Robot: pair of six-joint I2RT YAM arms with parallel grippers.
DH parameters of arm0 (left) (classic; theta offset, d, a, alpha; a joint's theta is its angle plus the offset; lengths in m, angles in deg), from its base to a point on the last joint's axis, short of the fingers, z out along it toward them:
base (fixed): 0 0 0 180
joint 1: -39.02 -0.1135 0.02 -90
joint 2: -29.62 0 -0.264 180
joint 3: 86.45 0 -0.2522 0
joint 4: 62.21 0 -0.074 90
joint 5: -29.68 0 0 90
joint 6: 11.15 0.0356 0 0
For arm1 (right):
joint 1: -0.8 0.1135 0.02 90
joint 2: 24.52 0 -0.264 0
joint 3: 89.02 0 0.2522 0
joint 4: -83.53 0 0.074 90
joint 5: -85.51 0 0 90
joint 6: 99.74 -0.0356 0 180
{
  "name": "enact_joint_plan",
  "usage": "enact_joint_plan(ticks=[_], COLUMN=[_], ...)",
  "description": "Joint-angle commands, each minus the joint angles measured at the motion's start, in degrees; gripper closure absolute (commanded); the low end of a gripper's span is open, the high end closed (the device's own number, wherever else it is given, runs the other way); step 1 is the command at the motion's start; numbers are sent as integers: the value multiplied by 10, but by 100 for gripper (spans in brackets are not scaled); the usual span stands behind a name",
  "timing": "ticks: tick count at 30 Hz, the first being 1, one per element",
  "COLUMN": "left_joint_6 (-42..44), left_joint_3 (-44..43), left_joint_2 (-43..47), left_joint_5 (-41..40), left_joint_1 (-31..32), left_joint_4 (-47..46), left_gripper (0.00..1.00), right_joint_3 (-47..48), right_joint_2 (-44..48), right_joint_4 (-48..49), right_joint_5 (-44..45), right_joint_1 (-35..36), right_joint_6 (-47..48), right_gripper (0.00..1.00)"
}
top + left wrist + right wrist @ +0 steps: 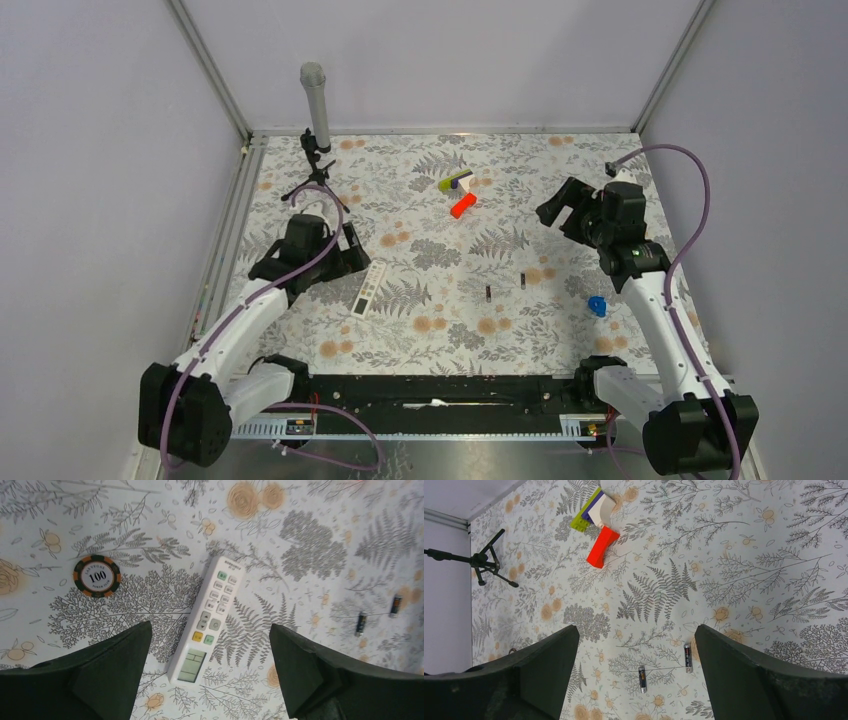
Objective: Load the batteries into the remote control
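You have not started loading yet. The remote control (369, 288) lies button-side up on the counter (440, 340), left of centre, and neither of the batteries is in it. The two batteries (488, 293) (522, 281) lie loose on the counter at about 3 o'clock from the remote, near each other but not touching, and well apart from the remote.

Your left end effector (210, 625) hangs above the remote with its jaws spread wide and nothing between them. In the left wrist view the remote sits in the gap below the fingers, untouched. Your right end effector (636, 626) is also wide open and empty, up over the right side of the counter, with both batteries visible below it.

From above, the remote's long axis runs from about 1 o'clock to 7 o'clock. Its display end points to 7 o'clock, toward the arm bases, and its button end points away. Because the buttons face up, the battery bay is probably on the hidden underside, so you likely still have to turn the remote over, open the cover, and seat both cells. Each battery lies with its long axis close to 12-to-6. You cannot tell from these views which pole faces which way.
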Motion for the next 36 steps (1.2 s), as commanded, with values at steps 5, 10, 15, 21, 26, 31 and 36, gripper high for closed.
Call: enact_joint_plan(ticks=[5,10,15,21,26,31,36], left_joint_6=[-30,-38,-46,-36,-23,10,118], left_joint_3=[22,26,21,-14,-33,-65,-168], left_joint_2=[-49,-88,-140,-211,-247,-247,-240], left_joint_5=[-75,-100,-127,-157,-135,-102,111], left_joint_1=[57,99,133,148,149,149,149], left_joint_4=[-40,-48,-52,-32,-33,-18,23], left_gripper=[8,20,29,38,56,76,84], right_joint_3=[-14,-38,-52,-59,-59,-48,-37], right_joint_2=[15,18,17,16,11,-7,-45], right_joint_4=[20,27,26,26,26,27,83], right_joint_5=[-26,-29,-33,-27,-28,-48,-183], right_joint_1=[-2,-2,-2,-2,-2,-2,-2], right_joint_6=[-29,-35,-28,-30,-32,-32,-24], right_gripper=[6,7,7,6,7,8,11])
